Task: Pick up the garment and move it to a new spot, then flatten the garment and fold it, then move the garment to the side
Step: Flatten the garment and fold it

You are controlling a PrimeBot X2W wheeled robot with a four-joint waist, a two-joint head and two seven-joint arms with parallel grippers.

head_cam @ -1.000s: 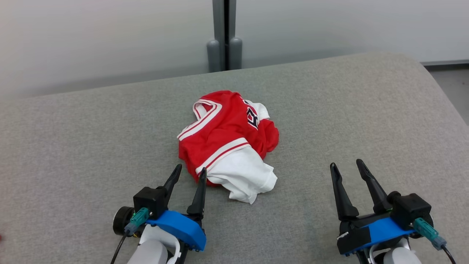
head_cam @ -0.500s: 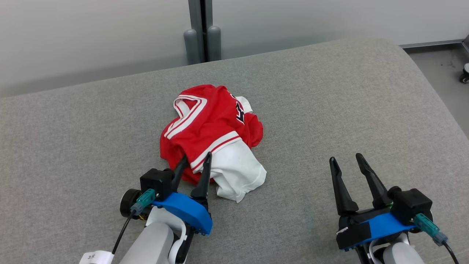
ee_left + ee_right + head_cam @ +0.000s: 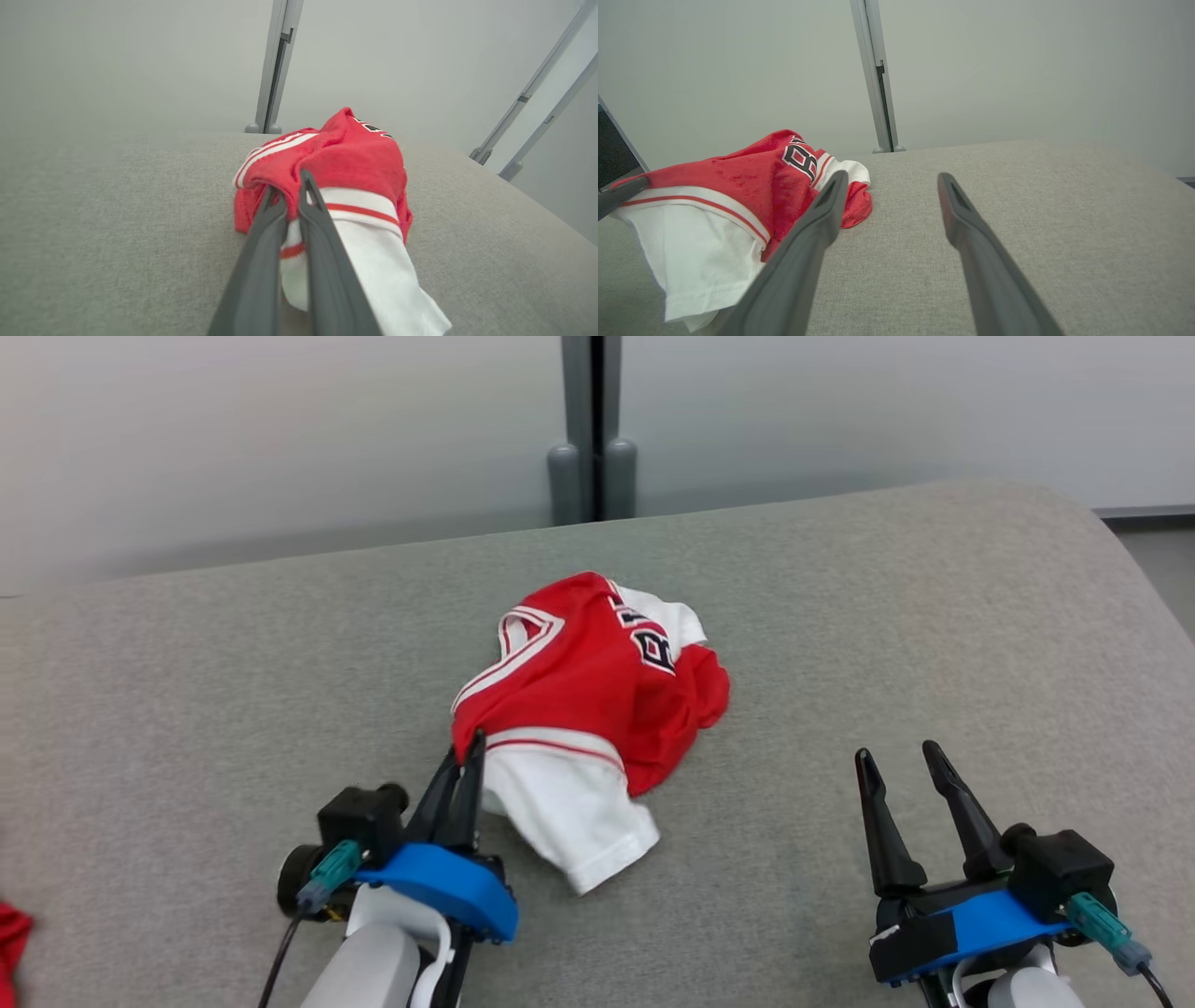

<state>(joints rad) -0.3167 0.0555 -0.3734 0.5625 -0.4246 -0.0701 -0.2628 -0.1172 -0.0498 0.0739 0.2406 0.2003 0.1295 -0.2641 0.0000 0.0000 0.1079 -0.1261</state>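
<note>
Fabric of the red-and-white jersey [image 3: 597, 677] bunches midway across the grey cushioned surface [image 3: 187, 709], running away and rightward from your left gripper [image 3: 470, 753], whose fingers are pinched onto its near-left edge. Your right gripper [image 3: 901, 758] sits spread wide, empty, well apart.
</note>
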